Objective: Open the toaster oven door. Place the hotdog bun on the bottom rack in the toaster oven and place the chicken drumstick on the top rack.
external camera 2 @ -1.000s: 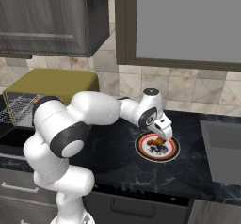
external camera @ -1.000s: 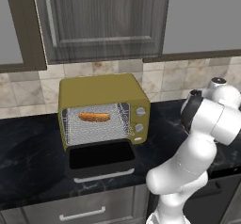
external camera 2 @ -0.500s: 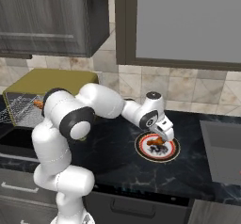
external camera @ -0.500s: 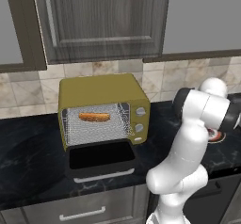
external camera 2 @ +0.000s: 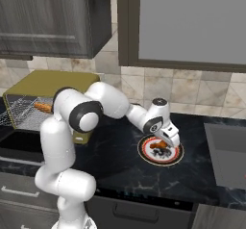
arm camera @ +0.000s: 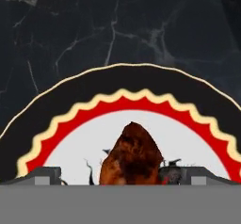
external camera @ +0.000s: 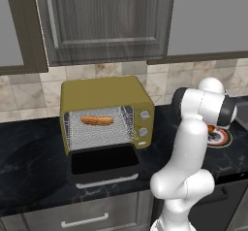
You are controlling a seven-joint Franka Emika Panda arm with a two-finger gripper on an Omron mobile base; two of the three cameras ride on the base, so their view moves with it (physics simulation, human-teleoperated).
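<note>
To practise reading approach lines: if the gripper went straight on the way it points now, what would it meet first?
Most likely the chicken drumstick, lying between the open gripper fingertips on the plate. The plate comes next; exact depth is hard to judge.

My plate [arm camera: 61,119] is white in the middle, ringed by a red scalloped band, a cream zigzag line and a black rim. On it lies the chicken drumstick [arm camera: 132,155] — mottled reddish-brown. The surface [arm camera: 56,25] is black marble with pale grey veins. The toaster oven [external camera: 104,93] is mustard-yellow with white knobs; the hotdog bun [external camera: 97,121] inside glows orange-tan.
</note>
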